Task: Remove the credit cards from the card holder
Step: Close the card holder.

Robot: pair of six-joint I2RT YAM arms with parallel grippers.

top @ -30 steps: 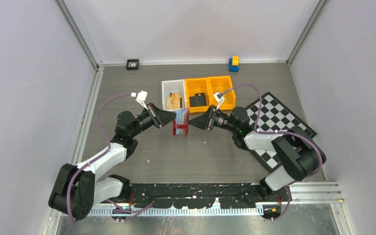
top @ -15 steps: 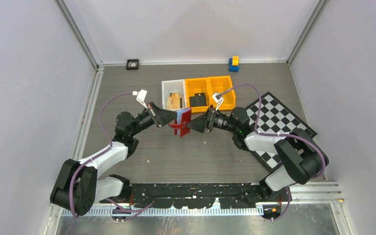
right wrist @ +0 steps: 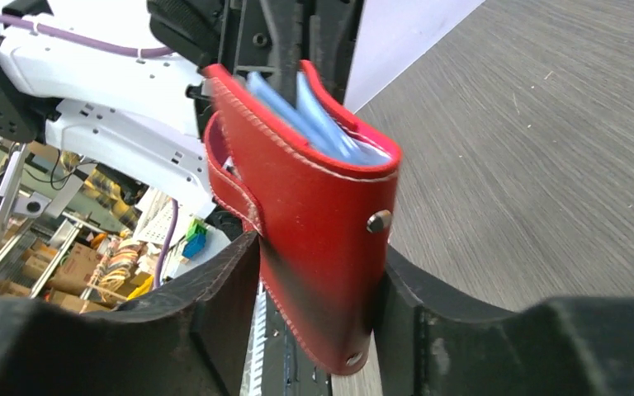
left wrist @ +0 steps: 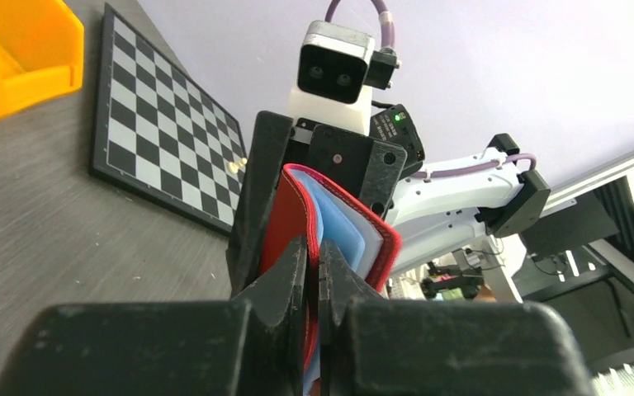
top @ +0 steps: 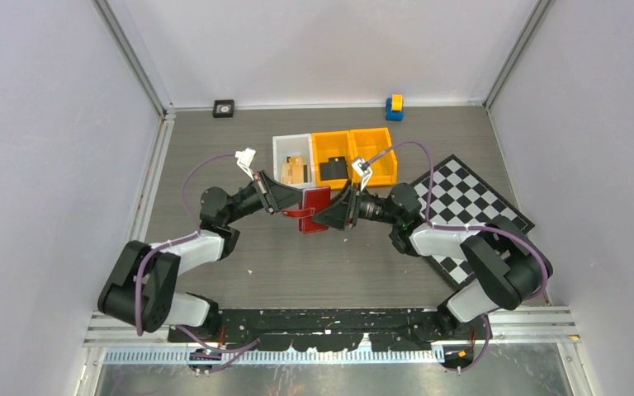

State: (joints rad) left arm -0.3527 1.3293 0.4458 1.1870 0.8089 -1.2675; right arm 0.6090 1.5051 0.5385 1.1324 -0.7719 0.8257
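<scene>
The red card holder (top: 314,203) hangs in the air between my two arms, its red cover facing up in the top view. My left gripper (left wrist: 314,249) is shut on one red cover edge (left wrist: 290,206), with the pale blue sleeves (left wrist: 343,231) fanned beside it. My right gripper (right wrist: 318,252) stands wide, closing across the width of the outer cover (right wrist: 314,198); its fingers straddle the cover below the snap stud (right wrist: 377,220). Blue sleeves (right wrist: 318,115) show at the top. No credit cards show in the sleeves.
Behind the holder stand a white bin (top: 281,148) with tan flat pieces (top: 295,171) and two yellow bins (top: 355,142). A chequered board (top: 466,202) lies at the right. A blue and yellow block (top: 394,106) and a small black square (top: 224,108) sit by the back wall.
The holder has turned from upright, sleeves showing, to red cover facing up. My right jaws opened wide, moved in over the cover and closed a little. The left grip is unchanged.
</scene>
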